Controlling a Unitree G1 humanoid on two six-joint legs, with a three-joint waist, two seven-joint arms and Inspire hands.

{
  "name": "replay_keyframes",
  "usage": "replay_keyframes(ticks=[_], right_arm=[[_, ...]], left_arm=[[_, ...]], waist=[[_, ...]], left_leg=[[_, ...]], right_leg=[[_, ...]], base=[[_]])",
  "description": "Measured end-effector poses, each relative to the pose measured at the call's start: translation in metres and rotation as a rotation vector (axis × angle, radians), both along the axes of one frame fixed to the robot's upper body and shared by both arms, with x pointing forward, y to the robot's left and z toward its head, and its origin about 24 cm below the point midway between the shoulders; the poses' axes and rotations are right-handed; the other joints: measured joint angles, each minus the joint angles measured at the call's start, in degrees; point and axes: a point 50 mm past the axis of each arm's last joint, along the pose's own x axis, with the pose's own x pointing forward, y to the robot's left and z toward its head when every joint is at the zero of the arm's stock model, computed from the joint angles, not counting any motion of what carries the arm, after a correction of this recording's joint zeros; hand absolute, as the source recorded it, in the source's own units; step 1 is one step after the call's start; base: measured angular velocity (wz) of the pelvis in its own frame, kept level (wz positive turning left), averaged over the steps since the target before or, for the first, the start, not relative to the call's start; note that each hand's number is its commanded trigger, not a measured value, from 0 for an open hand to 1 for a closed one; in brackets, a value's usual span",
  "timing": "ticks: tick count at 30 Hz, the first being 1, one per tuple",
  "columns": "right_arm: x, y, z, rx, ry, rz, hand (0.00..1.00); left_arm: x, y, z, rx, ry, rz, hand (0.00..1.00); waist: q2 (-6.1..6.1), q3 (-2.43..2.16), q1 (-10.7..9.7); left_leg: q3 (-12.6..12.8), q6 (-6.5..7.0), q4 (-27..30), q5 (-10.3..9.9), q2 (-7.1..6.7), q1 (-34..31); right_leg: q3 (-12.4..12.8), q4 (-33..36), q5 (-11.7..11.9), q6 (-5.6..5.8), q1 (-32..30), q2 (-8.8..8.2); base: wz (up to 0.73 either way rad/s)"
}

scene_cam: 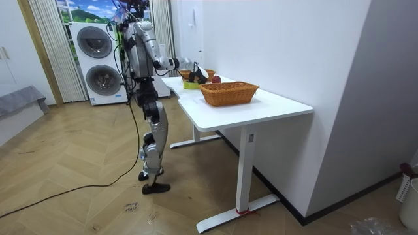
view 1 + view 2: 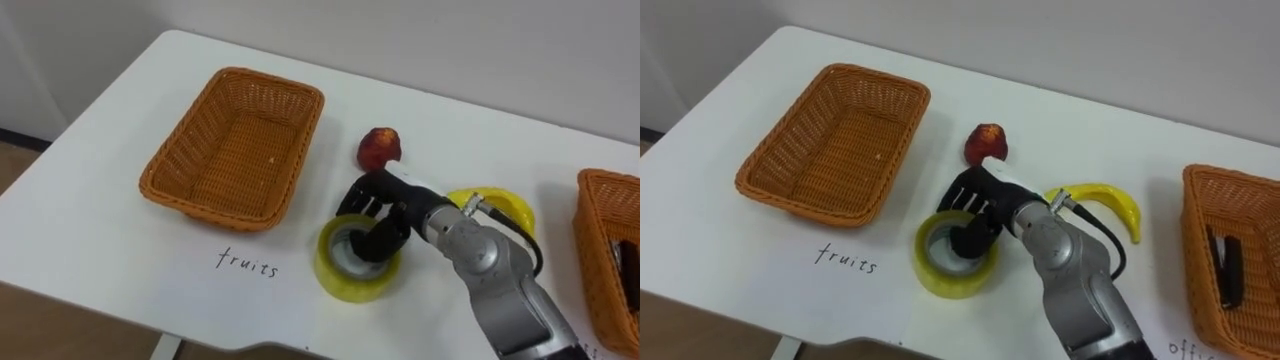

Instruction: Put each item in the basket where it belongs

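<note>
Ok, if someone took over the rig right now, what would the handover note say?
Right robot hand: curled on the far rim of the tape, thumb in its core. The tape sits on the table between the baskets.
Left basket: holds nothing.
Red fruit and banana: on the table beyond the tape.
Right basket: holds a dark item.
Done: that item is sorted.
Left: tape into the right basket, both fruits into the left.
</note>
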Motion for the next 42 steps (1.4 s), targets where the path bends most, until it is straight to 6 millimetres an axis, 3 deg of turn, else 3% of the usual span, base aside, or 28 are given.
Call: replay_keyframes(ticks=[6,10,14,23,26,31,35,42], right_arm=[[0.0,-0.009,0.001,0.159,0.035,-0.044,1.0],[-0.004,-0.032,0.021,0.318,-0.064,-0.137,1.0],[-0.012,-0.058,0.04,0.368,-0.206,-0.248,1.0],[-0.015,-0.105,0.059,0.423,-0.371,-0.501,1.0],[-0.017,-0.119,0.066,0.427,-0.429,-0.571,1.0],[-0.02,-0.133,0.071,0.408,-0.492,-0.665,1.0],[-0.02,-0.141,0.064,0.404,-0.489,-0.737,1.0],[-0.023,-0.153,0.053,0.38,-0.496,-0.861,1.0]], left_arm=[[-0.015,0.002,-0.001,-0.004,0.014,0.018,0.0],[-0.035,0.006,-0.001,0.001,0.027,0.088,0.0],[-0.05,0.008,-0.002,0.005,0.046,0.159,0.0],[-0.058,0.008,-0.002,0.012,0.056,0.17,0.0],[-0.061,0.01,-0.002,0.022,0.06,0.185,0.0],[-0.074,0.011,-0.001,0.041,0.101,0.191,0.0],[-0.082,0.012,0.0,0.065,0.136,0.203,0.0],[-0.082,0.013,0.001,0.068,0.141,0.203,0.0]], waist=[[-0.19,-0.1,-2.1],[0.17,0.15,-4.7],[-0.02,0.03,-6.7],[-0.13,-0.14,-10.9],[-0.43,-0.35,-11.4],[-0.5,-0.31,-12.2],[-0.14,-0.07,-12.8],[-0.07,-0.07,-13.3]], left_leg=[[0.0,0.03,0.0,0.0,-0.05,0.1],[0.1,0.04,-0.3,0.0,-0.05,1.1],[1.3,0.04,-0.3,0.0,-0.05,1.1],[1.8,0.04,-0.3,0.0,0.01,1.1],[2.0,0.04,-0.2,0.0,0.06,1.1],[2.6,0.04,-0.2,0.0,0.12,1.7],[2.9,0.06,-0.3,0.0,0.13,2.0],[4.2,0.06,-0.7,0.0,0.37,2.0]], right_leg=[[0.6,-0.1,0.0,0.01,0.1,0.0],[1.6,-0.2,0.0,0.04,0.9,0.04],[2.3,-1.0,0.0,0.22,0.9,0.07],[3.9,-0.8,0.1,0.35,0.6,0.22],[4.0,-0.5,0.1,0.37,0.3,0.23],[4.5,0.1,0.1,0.38,0.2,0.23],[4.9,0.2,0.2,0.52,0.3,0.28],[5.4,0.5,0.2,0.51,0.0,0.55]], base=[[0.0],[0.0],[-0.06],[-0.08],[-0.01],[-0.06],[-0.04],[-0.07]])
